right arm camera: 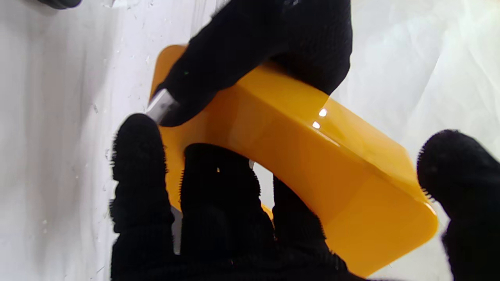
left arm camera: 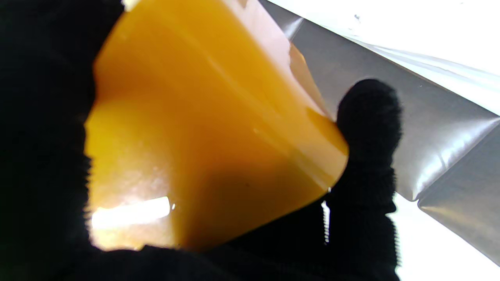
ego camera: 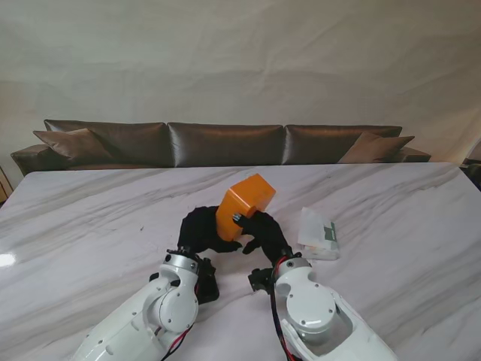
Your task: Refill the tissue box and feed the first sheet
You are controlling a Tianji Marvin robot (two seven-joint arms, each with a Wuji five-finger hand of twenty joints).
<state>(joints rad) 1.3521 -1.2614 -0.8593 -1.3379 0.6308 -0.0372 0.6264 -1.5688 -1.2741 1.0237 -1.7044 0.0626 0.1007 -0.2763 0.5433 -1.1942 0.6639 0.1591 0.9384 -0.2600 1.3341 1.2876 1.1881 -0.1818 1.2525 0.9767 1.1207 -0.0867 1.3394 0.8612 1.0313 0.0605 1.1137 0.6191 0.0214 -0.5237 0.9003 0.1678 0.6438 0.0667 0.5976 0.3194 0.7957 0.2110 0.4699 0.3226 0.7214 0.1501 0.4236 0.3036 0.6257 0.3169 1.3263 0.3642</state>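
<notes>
Orange plastic fills both of my wrist views: the tissue box (ego camera: 245, 206) is lifted off the marble table (ego camera: 90, 218), tilted, held between my two black-gloved hands near the middle of the table, close in front of me.

My left hand (ego camera: 200, 230) wraps the box from its left side. In the left wrist view the palm and fingers curl dark around the glossy orange wall, and one fingertip (left arm camera: 369, 113) presses against the box's rounded edge.

My right hand (ego camera: 264, 233) grips the box from the right and from underneath. In the right wrist view three fingers (right arm camera: 220, 187) lie close together against the orange rim, and the thumb stands apart at the box's far corner. A right-hand finger reaches over the top of the box there, its tip on a small silvery piece at the rim; I cannot tell what that piece is.

To my right, just beside the right hand, a clear-wrapped tissue pack (ego camera: 319, 233) lies flat on the table, untouched. Beyond the table's far edge stands a brown sofa (ego camera: 225, 143).
</notes>
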